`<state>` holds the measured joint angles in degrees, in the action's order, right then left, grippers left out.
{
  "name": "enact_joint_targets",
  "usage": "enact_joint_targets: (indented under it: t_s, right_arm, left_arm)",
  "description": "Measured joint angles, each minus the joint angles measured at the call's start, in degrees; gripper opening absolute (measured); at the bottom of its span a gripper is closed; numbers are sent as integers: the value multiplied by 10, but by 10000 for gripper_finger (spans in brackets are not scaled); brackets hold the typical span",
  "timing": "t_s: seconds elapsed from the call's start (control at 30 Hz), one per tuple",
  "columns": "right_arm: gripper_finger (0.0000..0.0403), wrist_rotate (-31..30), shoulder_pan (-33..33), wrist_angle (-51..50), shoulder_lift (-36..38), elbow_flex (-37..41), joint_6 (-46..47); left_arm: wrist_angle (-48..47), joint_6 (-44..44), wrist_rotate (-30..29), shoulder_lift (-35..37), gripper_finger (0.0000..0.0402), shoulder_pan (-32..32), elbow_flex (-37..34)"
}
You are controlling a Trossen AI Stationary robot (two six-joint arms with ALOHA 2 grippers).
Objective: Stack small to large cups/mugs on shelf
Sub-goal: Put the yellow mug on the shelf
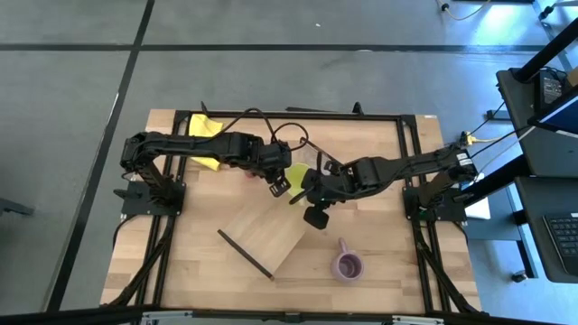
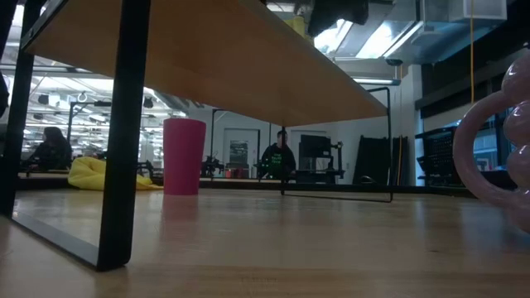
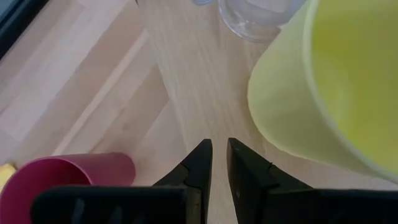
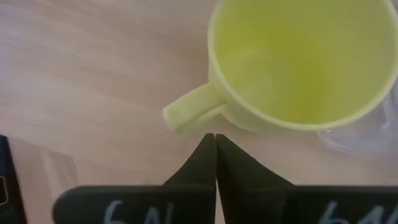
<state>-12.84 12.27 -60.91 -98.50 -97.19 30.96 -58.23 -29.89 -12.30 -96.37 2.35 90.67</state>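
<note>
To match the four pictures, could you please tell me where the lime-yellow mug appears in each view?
High view: lime-yellow mug at table centre, between the two arms, partly hidden.
Low view: only a small part visible at the top; the shelf blocks the rest.
Left wrist view: fills the right side, only its wall and rim showing.
Right wrist view: upper right, seen from above, handle pointing toward the jaws.
Shared landmark: the clear glass beside the mug, also in the right wrist view.

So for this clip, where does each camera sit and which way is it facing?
High: overhead, straight down on table, both arms, shelf.
Low: at tabletop height, looking level under the shelf at the dark red tumbler; no arm clearly visible.
Left wrist: behind left pincer, nearly closed, empty.
Right wrist: behind shut right pincer.
Both wrists share the lime-yellow mug.
</note>
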Motion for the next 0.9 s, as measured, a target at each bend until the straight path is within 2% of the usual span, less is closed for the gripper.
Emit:
enact_joint_targets:
  t_s: [0.43, 0.7, 0.9]
  right_arm:
    - [3, -2, -1, 113, -10, 0, -7]
    - [3, 1, -1, 161, -50, 0, 15]
    - [3, 6, -2, 185, -51, -11, 2]
  left_arm:
    - [0, 17, -5, 0, 43, 0, 0]
    - [2, 31, -5, 0, 43, 0, 0]
    - [0, 35, -5, 0, 43, 0, 0]
